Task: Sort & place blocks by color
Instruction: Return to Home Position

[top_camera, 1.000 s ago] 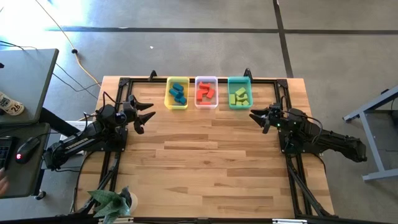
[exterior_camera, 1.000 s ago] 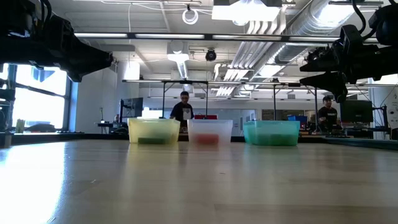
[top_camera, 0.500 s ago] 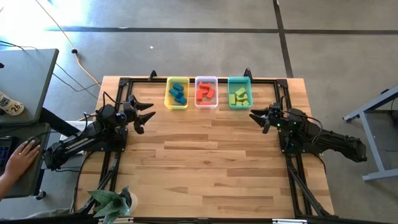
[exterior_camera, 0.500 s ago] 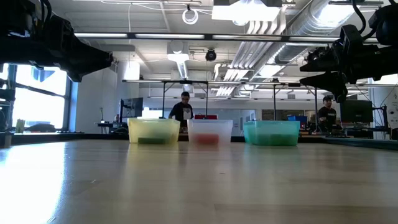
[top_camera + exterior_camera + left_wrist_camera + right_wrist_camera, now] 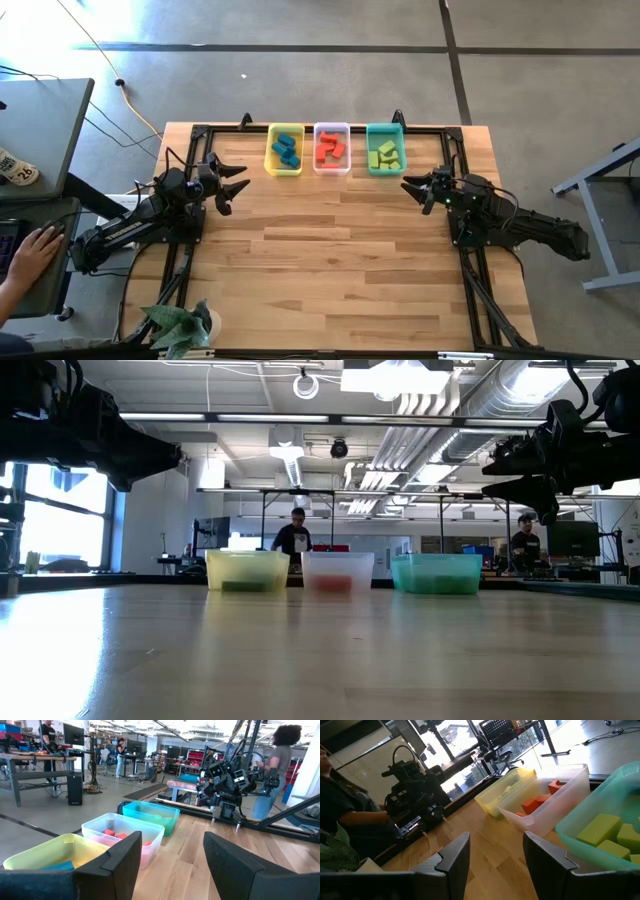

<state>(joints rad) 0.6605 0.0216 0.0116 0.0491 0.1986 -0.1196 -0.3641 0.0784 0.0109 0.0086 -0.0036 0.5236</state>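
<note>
Three trays stand in a row at the table's far edge. The yellow tray (image 5: 285, 150) holds blue blocks (image 5: 288, 150), the clear tray (image 5: 332, 149) holds red-orange blocks (image 5: 330, 150), and the teal tray (image 5: 385, 149) holds yellow-green blocks (image 5: 386, 155). My left gripper (image 5: 238, 185) hovers open at the table's left side, level, pointing toward the trays, with nothing between its fingers (image 5: 115, 865). My right gripper (image 5: 410, 188) hovers open at the right side, near the teal tray, also empty, fingers (image 5: 452, 857) apart.
A dark metal frame (image 5: 330, 128) runs round the table's edges. A green plant (image 5: 180, 322) sits at the near left corner. A person's hand (image 5: 35, 250) rests on a desk left of the table. The wooden middle of the table (image 5: 330, 250) lies bare. People stand in the room behind.
Both arms have kept still. Off the table at the left, a person's hand has come onto the desk by the keyboard.
</note>
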